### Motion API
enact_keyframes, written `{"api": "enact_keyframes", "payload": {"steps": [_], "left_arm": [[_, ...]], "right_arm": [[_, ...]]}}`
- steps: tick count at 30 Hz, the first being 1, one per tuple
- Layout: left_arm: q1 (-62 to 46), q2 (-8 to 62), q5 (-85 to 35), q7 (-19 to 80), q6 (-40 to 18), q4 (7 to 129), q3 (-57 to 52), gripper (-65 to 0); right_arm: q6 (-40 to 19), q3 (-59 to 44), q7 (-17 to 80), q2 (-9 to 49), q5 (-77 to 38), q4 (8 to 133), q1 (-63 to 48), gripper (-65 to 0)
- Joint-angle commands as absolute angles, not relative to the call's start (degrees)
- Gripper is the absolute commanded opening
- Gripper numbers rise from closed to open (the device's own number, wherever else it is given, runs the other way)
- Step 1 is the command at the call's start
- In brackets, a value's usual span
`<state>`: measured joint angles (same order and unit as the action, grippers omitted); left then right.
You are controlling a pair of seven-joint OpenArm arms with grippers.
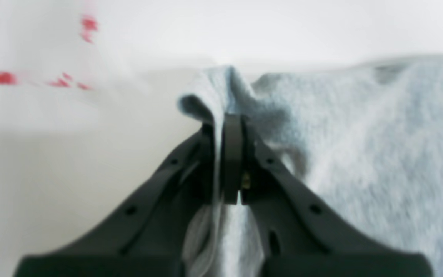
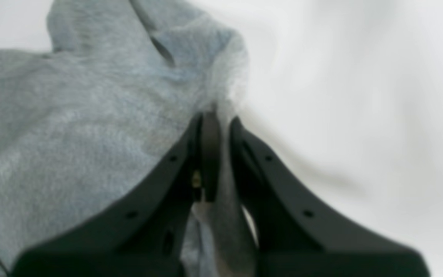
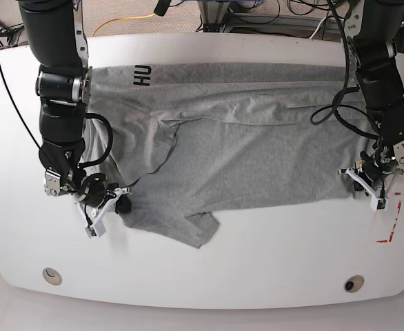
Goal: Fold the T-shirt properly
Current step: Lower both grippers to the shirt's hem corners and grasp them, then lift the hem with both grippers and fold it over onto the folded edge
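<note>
The heather-grey T-shirt (image 3: 257, 148) lies spread across the white table, with black lettering (image 3: 141, 74) near its far left edge and a loose flap (image 3: 198, 231) hanging toward the front. My left gripper (image 3: 350, 179) is at the shirt's right edge. The left wrist view shows this gripper (image 1: 225, 121) shut on a bunched fold of the T-shirt (image 1: 360, 154). My right gripper (image 3: 123, 205) sits at the shirt's lower left edge. In the right wrist view it (image 2: 217, 117) is shut on a pinch of the T-shirt (image 2: 90, 115).
Red tape marks (image 3: 388, 222) lie on the table beside the left gripper, also seen blurred as red marks (image 1: 2, 77) in the left wrist view. Two round holes (image 3: 50, 276) (image 3: 354, 283) sit near the table's front edge. Cables (image 3: 119, 21) run behind the table.
</note>
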<state>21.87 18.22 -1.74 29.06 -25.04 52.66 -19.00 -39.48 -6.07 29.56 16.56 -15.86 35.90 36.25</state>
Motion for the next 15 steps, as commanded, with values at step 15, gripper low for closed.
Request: {"api": "enact_keyframes", "payload": {"steps": [15], "left_arm": [[18.9,16.0,-2.1,35.6,-39.5,72.9,-24.8,-65.0]], "right_arm": [[-40.0,-9.9,40.6,20.4,-16.9,62.9,29.6,-65.0]]}}
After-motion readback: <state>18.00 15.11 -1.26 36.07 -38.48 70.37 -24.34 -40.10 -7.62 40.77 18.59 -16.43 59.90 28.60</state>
